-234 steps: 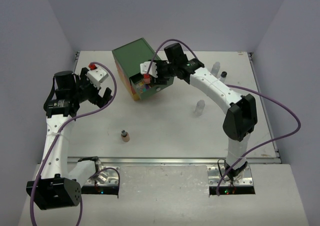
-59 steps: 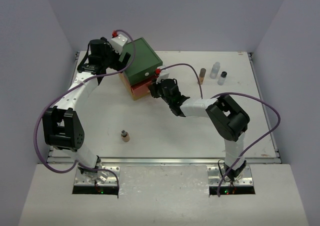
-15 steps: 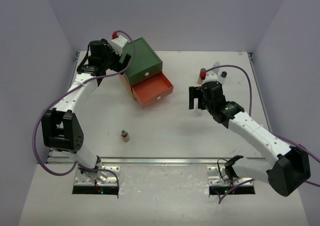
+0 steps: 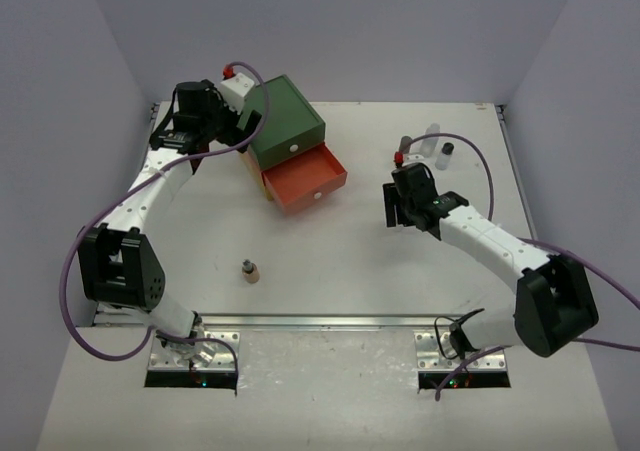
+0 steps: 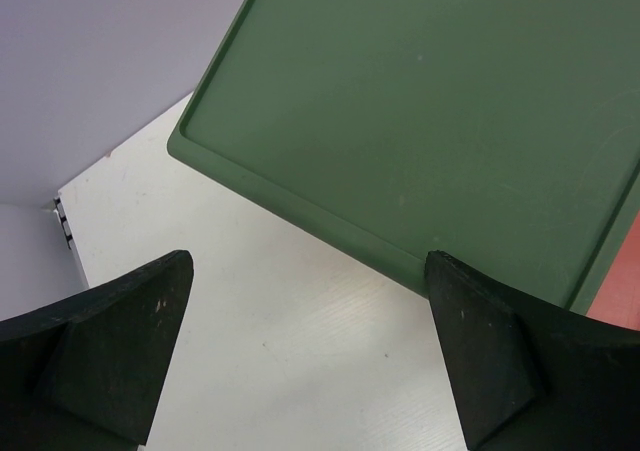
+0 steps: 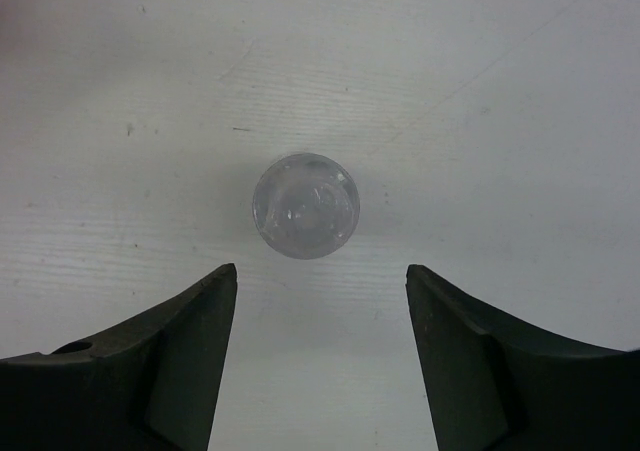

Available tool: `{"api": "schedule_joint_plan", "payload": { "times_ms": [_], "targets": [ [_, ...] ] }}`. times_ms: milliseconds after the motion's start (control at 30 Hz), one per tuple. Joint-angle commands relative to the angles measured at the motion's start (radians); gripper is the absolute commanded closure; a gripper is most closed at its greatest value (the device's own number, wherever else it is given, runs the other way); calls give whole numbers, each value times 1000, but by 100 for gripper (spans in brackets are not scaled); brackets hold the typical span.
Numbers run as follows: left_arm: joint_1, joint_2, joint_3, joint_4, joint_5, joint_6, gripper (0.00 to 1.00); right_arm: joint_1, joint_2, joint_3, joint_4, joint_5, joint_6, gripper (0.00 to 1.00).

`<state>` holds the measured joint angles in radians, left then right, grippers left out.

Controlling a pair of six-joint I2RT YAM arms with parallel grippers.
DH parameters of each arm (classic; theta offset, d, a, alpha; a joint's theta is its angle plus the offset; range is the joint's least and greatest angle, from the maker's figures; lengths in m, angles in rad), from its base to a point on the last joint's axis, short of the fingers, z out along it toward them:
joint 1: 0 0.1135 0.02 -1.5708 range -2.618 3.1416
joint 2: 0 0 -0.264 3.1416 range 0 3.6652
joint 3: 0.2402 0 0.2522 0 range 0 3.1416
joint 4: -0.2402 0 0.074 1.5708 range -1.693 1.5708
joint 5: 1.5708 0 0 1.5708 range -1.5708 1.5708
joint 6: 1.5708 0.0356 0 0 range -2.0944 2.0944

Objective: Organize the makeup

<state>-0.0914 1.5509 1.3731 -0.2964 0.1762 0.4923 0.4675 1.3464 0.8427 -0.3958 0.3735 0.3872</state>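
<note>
**A:** Where did the clear bottle stand?

**B:** Upright on the table, well to the right of the drawer box and roughly level with its open orange drawer.

**A:** Position of the right claw?

**B:** Directly above the bottle, pointing down. Its jaws stood moderately apart and empty. The bottle sat centred on the gap between them and touched neither jaw.

**A:** Expected handling?

**B:** By my judgement it was light, rigid and smooth-walled, so slippery and easy to topple.
- Recommended hold: the round body below the top, one jaw on each side, squarely across the middle.
- An off-centre closure would likely push it sideways.

**A:** The left claw?

**B:** Spread wide and holding nothing, at the back left corner of the drawer box, beside its green top.

**A:** Remaining makeup?

**B:** A tan dark-capped bottle stood in front of the drawer box, well apart from it. A cluster of little bottles stood further right of the drawer box, toward the rear. Whether the orange drawer held anything, I could not tell. Most of the sorting appeared undone.
</note>
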Motion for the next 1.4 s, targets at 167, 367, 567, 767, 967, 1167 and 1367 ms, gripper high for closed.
{"api": "schedule_joint_plan", "payload": {
  "times_ms": [167,367,567,767,967,1167,1367],
  "targets": [
    [-5,-37,-6,-21,-11,22,0,-23,81,98,91,25,-59,44],
    [-6,-33,-10,-21,-14,26,0,-42,107,110,108,-8,-62,45],
    [-5,-31,-11,-18,-18,28,0,-44,113,113,123,-25,-71,54],
    [-5,-32,-14,-20,-17,28,0,-47,111,96,144,-50,-70,70],
    [-6,-32,-19,-17,-20,30,0,-53,109,87,149,-74,-77,89],
    [-6,-32,-24,-17,-20,33,0,-53,40,99,173,-212,-131,100],
    [-5,-29,-22,-10,-11,26,0,-53,-26,182,124,-289,-170,100]
  ]
}}
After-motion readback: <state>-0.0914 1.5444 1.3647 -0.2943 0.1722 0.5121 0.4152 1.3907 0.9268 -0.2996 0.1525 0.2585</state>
